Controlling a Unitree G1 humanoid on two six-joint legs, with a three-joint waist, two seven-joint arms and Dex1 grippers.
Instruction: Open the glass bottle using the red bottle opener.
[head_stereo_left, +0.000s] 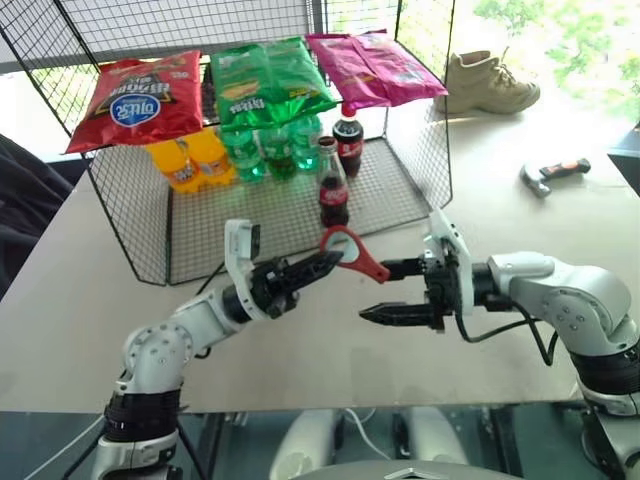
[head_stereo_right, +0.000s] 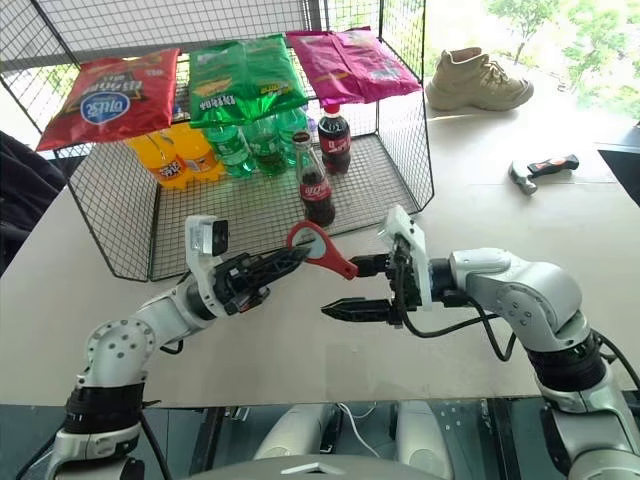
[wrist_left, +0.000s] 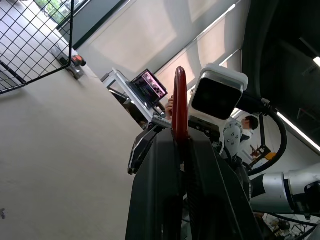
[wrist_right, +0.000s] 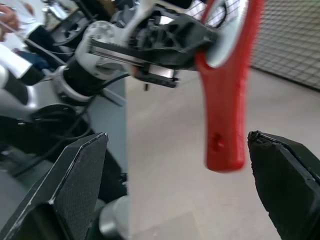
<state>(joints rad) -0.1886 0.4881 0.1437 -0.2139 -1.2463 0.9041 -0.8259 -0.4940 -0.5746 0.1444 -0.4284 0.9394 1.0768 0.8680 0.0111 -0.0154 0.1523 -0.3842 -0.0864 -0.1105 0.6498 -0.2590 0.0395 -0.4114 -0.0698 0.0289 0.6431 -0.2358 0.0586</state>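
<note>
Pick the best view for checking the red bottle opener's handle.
Right wrist view: the red bottle opener hangs close up, handle between the right claw's open fingers, head pinched by the left claw. Head views show it small; the left wrist view, edge-on.

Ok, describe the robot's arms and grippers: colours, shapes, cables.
Both arms are silver-grey, built of rounded shell segments with black ribbed collars near the shoulders. The left gripper and right gripper each have two long black tapered fingers. A white boxy camera block sits on each wrist. A black cable loops under the right forearm; another trails from the left.
</note>
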